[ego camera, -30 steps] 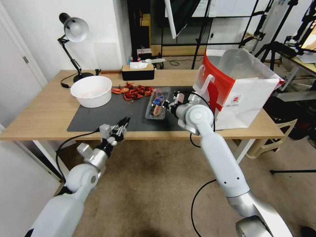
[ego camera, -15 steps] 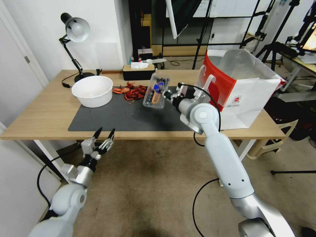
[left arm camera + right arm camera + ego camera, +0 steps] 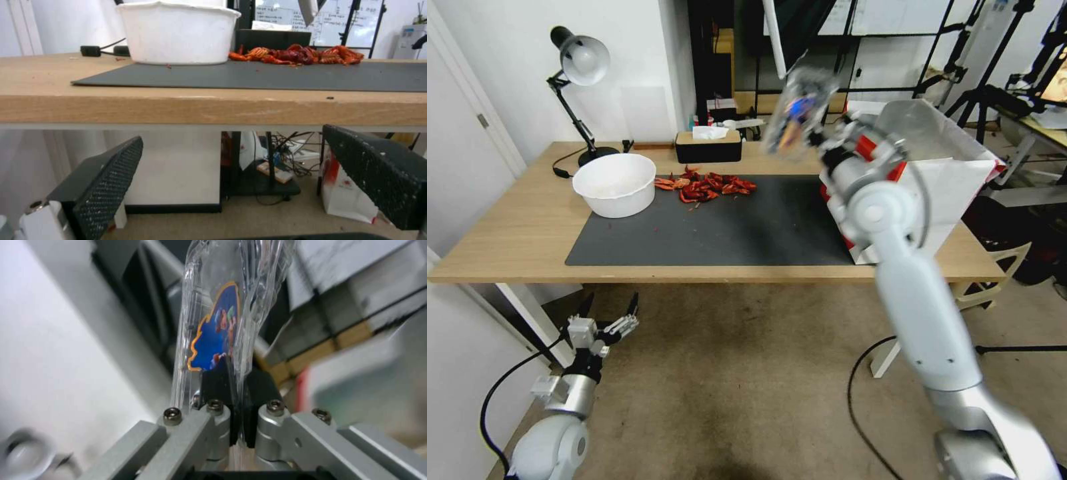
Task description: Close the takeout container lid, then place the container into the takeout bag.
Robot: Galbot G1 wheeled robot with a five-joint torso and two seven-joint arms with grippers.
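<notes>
My right gripper (image 3: 237, 396) pinches the blurred clear plastic clamshell takeout container (image 3: 798, 112), upper centre; contents indistinct. Left gripper (image 3: 608, 318) open, lower left.

Our right arm rises at frame right, right gripper (image 3: 822, 141) pinched tight at upper centre; our left gripper (image 3: 608, 319) hangs spread at lower left.
</notes>
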